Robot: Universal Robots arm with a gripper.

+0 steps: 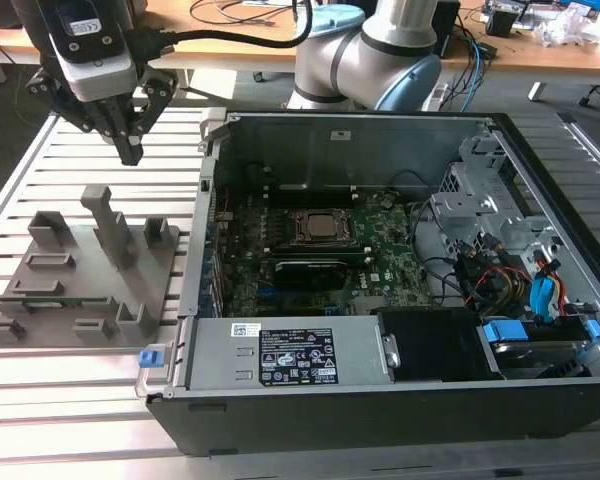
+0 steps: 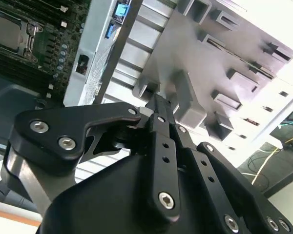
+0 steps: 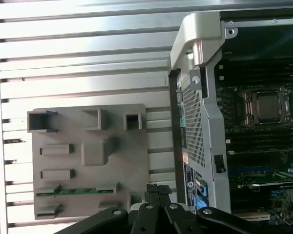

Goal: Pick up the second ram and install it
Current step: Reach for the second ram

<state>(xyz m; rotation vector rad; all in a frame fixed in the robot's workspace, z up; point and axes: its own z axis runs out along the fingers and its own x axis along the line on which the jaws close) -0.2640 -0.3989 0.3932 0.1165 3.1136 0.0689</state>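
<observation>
We make out just a thin green edge of the second ram, the rest sunk in a slot of the holder tray close beside the end effector. The picture's edge cuts off the end effector's body in the first wrist view.

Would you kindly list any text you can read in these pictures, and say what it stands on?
"DELL", on the motherboard.
Black label on the power supply: print too small to read.
White sticker on the case wall: too small to read.
</observation>
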